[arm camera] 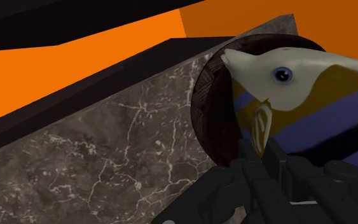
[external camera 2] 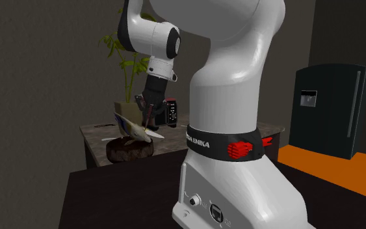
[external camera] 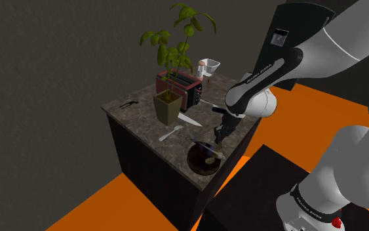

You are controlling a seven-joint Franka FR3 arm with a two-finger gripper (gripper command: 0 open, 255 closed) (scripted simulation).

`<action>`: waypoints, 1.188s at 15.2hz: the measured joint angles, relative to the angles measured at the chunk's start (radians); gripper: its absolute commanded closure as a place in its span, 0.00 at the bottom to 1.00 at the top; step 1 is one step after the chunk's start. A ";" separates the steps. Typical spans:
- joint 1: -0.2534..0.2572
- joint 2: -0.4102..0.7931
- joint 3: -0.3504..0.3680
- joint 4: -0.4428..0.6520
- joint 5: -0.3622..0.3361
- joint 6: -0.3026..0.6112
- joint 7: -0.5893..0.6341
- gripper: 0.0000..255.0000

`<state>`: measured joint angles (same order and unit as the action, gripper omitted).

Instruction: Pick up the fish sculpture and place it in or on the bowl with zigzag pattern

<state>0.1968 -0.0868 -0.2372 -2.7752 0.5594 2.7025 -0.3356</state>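
Fish sculpture [external camera 2: 134,130] is noted clasped in the gripper [external camera 2: 148,125], fingers narrowed onto its body, tilted directly over the zigzag bowl [external camera 2: 126,151]. In the shoulder view the bowl is located at the 5 o'clock corner of the counter [external camera: 143,115]; a potted plant [external camera: 170,105] is logged at the bowl's 11 o'clock.

The fish sculpture [arm camera: 298,95] before me has a cream head, a blue eye and bands of ochre and dusky blue along its body. It hangs tilted over the bowl [external camera 2: 130,151], one end high, the other low past the rim. The bowl is dark brown, round and shallow, with a patterned wall. It stands at a corner of the marble counter [external camera: 143,117].
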 measured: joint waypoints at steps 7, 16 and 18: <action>0.000 0.001 0.000 0.000 0.002 0.001 -0.002 0.00; -0.072 -0.152 0.003 -0.005 -0.184 -0.130 0.128 0.00; -0.077 -0.160 0.005 -0.006 -0.193 -0.137 0.134 0.00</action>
<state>0.1197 -0.2469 -0.2327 -2.7814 0.3663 2.5658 -0.2014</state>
